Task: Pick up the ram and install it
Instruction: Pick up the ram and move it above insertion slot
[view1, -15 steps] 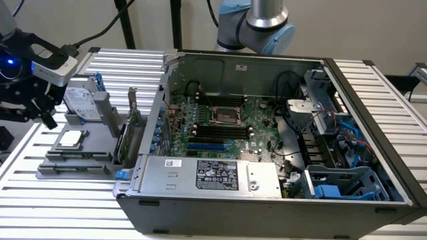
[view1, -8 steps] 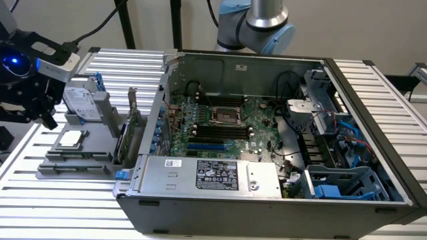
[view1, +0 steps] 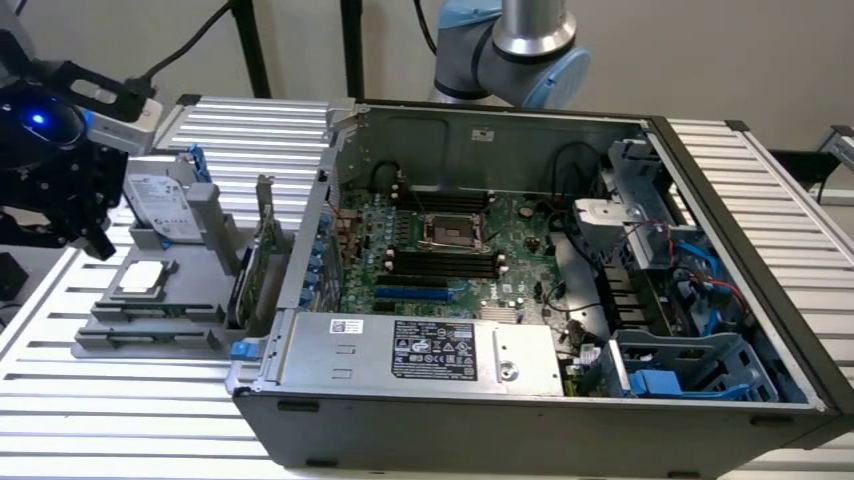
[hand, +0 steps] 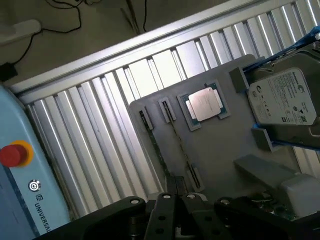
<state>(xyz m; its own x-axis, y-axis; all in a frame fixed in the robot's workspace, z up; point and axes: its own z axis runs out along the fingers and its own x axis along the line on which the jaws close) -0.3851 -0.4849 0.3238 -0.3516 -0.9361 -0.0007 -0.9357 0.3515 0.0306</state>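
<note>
One ram (hand: 181, 147) is what I take the thin dark strip on the grey tray (hand: 225, 150) to be. It stands on edge, held in small slotted posts at each end, so the wrist view shows little more than its top edge. It sits beside the processor (hand: 205, 105), on the side away from the hard drive (hand: 285, 97).

Its long axis runs straight away from the fingers (hand: 176, 192), roughly parallel to the tray's side edge. The near end lies just beside the fingertips and the far end points toward the slatted worktop (hand: 100, 145) beyond the tray. I judge that the fingers are over one end of the stick, not over its middle.

They are clenched together, and nothing can be made out between them.

In the exterior view they hang above the tray's end at the exterior view's left, well apart from the open computer case (view1: 534, 420) at the exterior view's right. Inside it, the long black memory slots (view1: 441, 262) run across the motherboard.
</note>
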